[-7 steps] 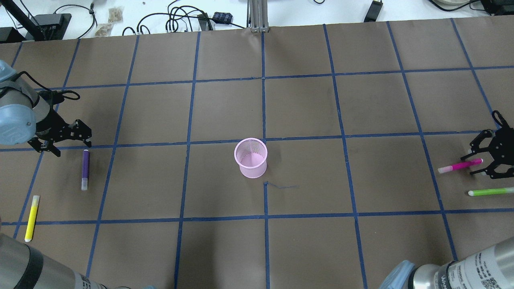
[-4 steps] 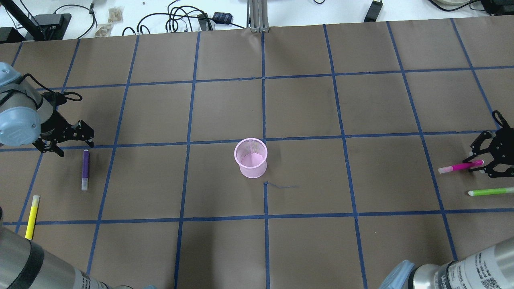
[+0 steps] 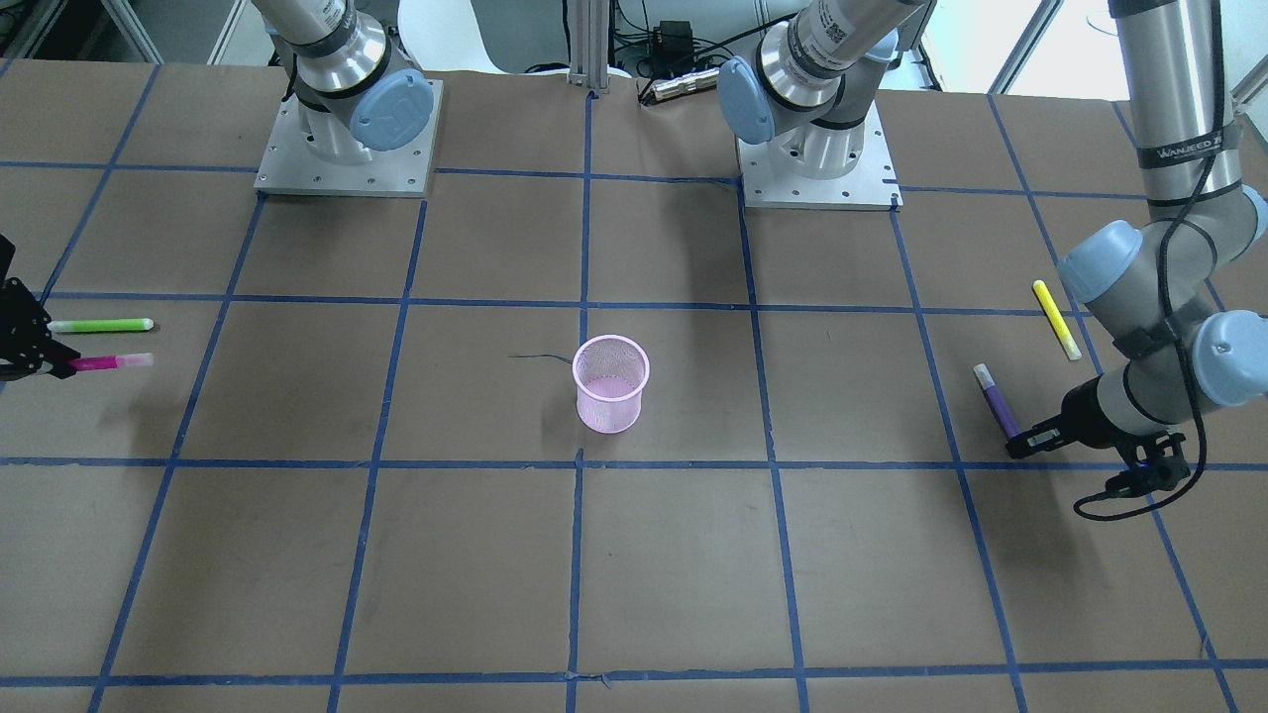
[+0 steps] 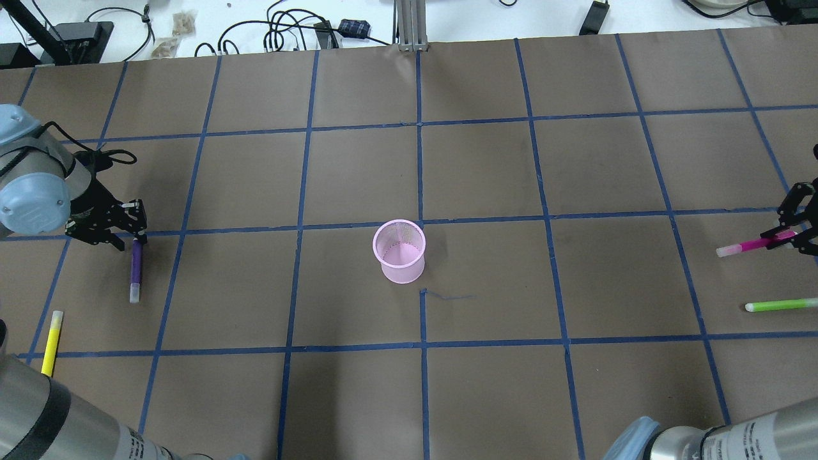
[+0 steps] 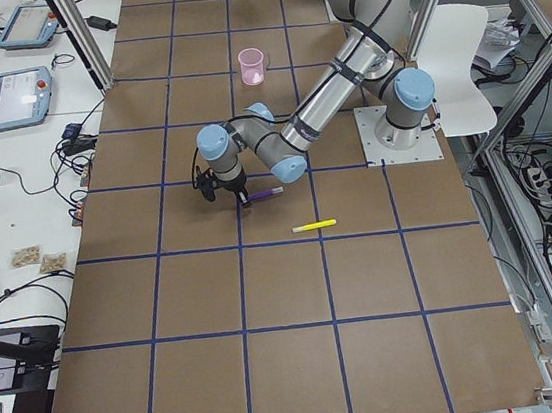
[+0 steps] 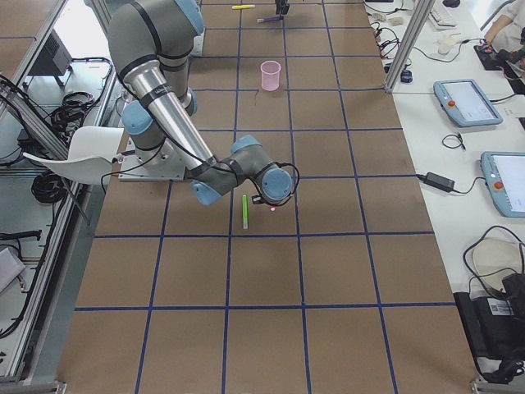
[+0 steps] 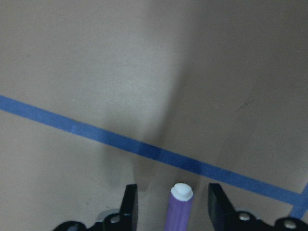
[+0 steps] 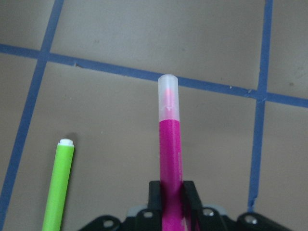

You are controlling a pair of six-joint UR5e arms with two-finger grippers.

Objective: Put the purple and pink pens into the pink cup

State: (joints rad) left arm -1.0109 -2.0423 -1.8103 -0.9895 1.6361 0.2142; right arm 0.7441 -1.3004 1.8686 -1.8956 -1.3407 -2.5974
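Observation:
The pink mesh cup point(image 4: 399, 251) stands upright at the table's middle, and also shows in the front view point(image 3: 610, 381). The purple pen point(image 4: 135, 268) lies flat at the left. My left gripper point(image 4: 131, 239) is open and straddles its far end; in the left wrist view the pen point(image 7: 180, 211) sits between the two fingers point(image 7: 129, 204) without touching them. My right gripper point(image 4: 791, 236) at the far right is shut on the pink pen point(image 4: 753, 245); the right wrist view shows the pen point(image 8: 169, 154) clamped and pointing forward.
A green pen point(image 4: 781, 305) lies just nearer than the pink one, and shows to its left in the right wrist view point(image 8: 57, 187). A yellow pen point(image 4: 51, 342) lies near the left front. Blue tape lines grid the brown table point(image 4: 486, 383).
My left gripper moved right and down over the purple pen's far end. My right gripper closed on the pink pen and lifted it off the table.

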